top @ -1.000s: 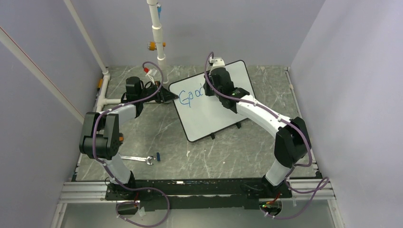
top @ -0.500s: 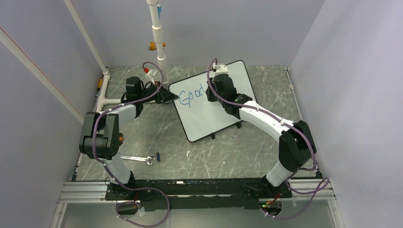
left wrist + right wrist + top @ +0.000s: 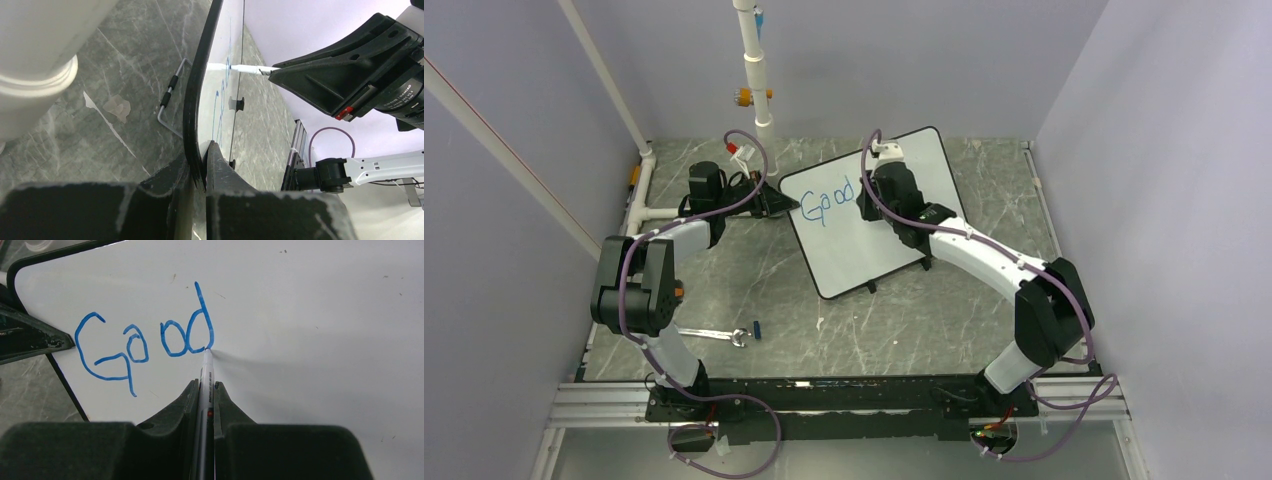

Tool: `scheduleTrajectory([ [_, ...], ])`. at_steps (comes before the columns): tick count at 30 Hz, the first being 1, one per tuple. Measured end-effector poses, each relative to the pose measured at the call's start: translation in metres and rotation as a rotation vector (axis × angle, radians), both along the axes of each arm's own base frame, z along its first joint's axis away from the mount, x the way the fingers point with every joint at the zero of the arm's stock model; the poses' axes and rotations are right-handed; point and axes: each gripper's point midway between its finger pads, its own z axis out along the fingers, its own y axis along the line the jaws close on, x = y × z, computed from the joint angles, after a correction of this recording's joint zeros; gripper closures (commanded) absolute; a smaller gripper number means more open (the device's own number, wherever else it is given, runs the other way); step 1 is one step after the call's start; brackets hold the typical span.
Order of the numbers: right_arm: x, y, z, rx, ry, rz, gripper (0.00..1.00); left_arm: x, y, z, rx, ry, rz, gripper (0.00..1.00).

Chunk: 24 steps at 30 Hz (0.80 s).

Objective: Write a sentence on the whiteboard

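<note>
The whiteboard (image 3: 856,255) stands tilted at the back of the table, its black frame (image 3: 196,90) seen edge-on in the left wrist view. My left gripper (image 3: 782,204) is shut on the frame at the board's left corner (image 3: 204,161). The sentence (image 3: 145,342) reads "Good" in blue (image 3: 826,204). My right gripper (image 3: 205,386) is shut on a white marker (image 3: 206,371). The marker's tip touches the board at the foot of the "d". The left wrist view shows the marker (image 3: 245,68) meeting the board, with the right gripper (image 3: 345,75) behind it.
A wrench (image 3: 714,333) and a small blue cap (image 3: 756,328) lie on the grey table near the left arm's base. A white pipe post (image 3: 754,70) rises behind the board. The board's wire stand (image 3: 170,100) rests on the table behind it. Walls enclose three sides.
My right gripper has moved a little down the board. The left gripper has stayed clamped on the frame.
</note>
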Motion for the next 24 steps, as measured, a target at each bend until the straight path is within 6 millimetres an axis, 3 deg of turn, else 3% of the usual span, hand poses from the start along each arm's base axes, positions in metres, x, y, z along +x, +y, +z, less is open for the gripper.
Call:
scheduleTrajectory([
  [17, -0.016, -0.017, 0.000, -0.051, 0.028, -0.022, 1.00, -0.003, -0.004, 0.007, 0.004, -0.030, -0.013, 1.00],
  [24, -0.031, -0.035, 0.045, -0.017, -0.044, -0.049, 1.00, -0.004, -0.005, 0.009, 0.008, -0.046, -0.018, 1.00],
])
